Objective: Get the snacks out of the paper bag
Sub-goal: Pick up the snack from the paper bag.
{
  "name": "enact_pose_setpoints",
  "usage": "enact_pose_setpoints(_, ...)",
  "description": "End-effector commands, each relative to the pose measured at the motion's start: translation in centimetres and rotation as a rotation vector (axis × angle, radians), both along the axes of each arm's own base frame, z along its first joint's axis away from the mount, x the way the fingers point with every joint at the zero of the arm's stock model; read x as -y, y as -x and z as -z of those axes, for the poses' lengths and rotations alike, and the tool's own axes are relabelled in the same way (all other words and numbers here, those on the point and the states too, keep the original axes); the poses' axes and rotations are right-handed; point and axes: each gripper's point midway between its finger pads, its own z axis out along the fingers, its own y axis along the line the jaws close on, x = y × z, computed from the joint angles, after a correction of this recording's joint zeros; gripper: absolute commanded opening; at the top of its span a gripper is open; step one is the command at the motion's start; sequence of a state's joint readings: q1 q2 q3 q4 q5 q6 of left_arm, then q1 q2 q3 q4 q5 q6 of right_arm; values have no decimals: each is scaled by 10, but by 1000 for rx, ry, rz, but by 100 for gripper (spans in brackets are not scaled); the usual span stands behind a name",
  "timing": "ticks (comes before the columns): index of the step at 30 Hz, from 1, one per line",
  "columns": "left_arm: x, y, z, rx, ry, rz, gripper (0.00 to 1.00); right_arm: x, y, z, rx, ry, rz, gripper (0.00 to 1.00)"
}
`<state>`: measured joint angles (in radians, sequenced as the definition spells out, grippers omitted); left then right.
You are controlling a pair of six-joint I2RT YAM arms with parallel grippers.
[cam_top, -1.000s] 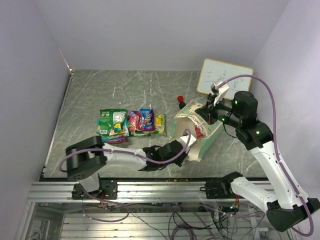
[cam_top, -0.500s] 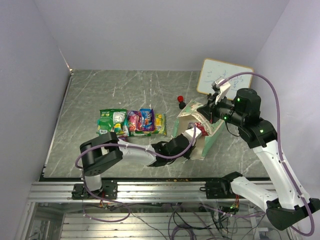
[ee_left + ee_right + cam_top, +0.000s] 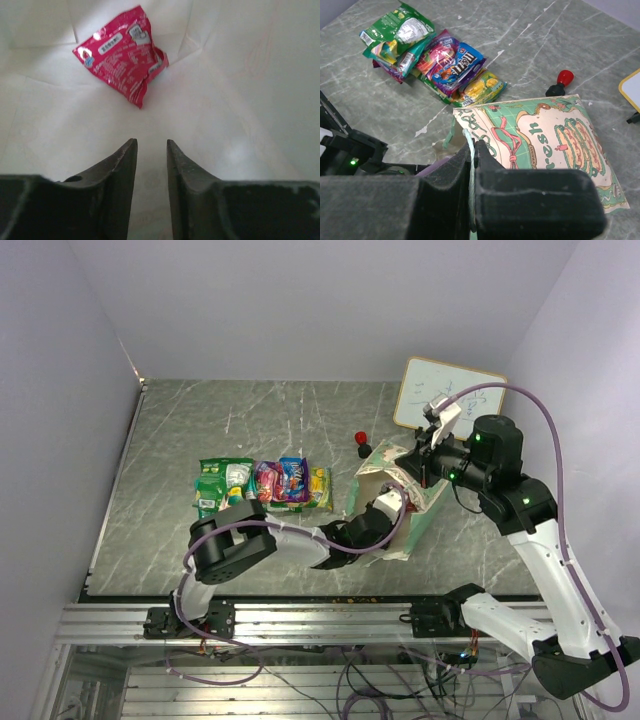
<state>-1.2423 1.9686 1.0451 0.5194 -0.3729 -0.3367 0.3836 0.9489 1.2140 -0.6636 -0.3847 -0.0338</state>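
The paper bag (image 3: pixel 423 512) lies on its side, and its patterned face shows in the right wrist view (image 3: pixel 555 135). My right gripper (image 3: pixel 473 145) is shut on the bag's white cord handle (image 3: pixel 468 135) and holds the mouth up; in the top view it (image 3: pixel 418 466) is above the bag. My left gripper (image 3: pixel 151 143) is inside the bag, slightly open and empty. A pink-magenta packet (image 3: pixel 120 52) lies ahead of it at the bag's far end, against the pale inner wall (image 3: pixel 240 75). Several snack packets (image 3: pixel 265 483) lie in a row on the table, also seen from the right wrist (image 3: pixel 440 60).
A small red-and-black knob (image 3: pixel 361 441) stands just behind the bag, also in the right wrist view (image 3: pixel 560 82). A white board with writing (image 3: pixel 445 395) leans at the back right. My left arm stretches across the table's front towards the bag mouth.
My left gripper has moved right and further into the bag's mouth. My right gripper has kept hold of the handle and shifted slightly.
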Motion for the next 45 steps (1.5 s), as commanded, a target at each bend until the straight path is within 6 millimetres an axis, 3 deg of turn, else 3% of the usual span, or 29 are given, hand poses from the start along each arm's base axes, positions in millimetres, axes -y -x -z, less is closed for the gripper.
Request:
enact_pose_setpoints(1, 17, -24, -21, 78, 74, -76, 45, 0, 4, -13, 18, -8, -11, 0)
enact_pose_setpoints(8, 25, -41, -6, 153, 31, -116, 59, -3, 4, -21, 10, -14, -20, 0)
enact_pose_setpoints(19, 32, -79, 16, 235, -13, -201, 65, -5, 8, -26, -27, -19, -31, 0)
enact_pose_setpoints(22, 41, -86, 22, 233, -3, -173, 59, -3, 9, -29, -31, -13, -29, 0)
enact_pose_setpoints(28, 50, -94, 25, 215, 24, -117, 27, -1, 10, -33, -22, 2, -26, 0)
enact_pose_setpoints(31, 47, -90, 15, 205, 30, -92, 18, -2, 7, -32, -9, 7, -30, 0)
enact_pose_setpoints(39, 20, -57, -30, 97, 112, -38, 15, -1, -8, -29, 59, 30, -18, 0)
enact_pose_setpoints(45, 1, -24, -46, 8, 121, 31, 14, 8, -15, -22, 110, 69, 18, 0)
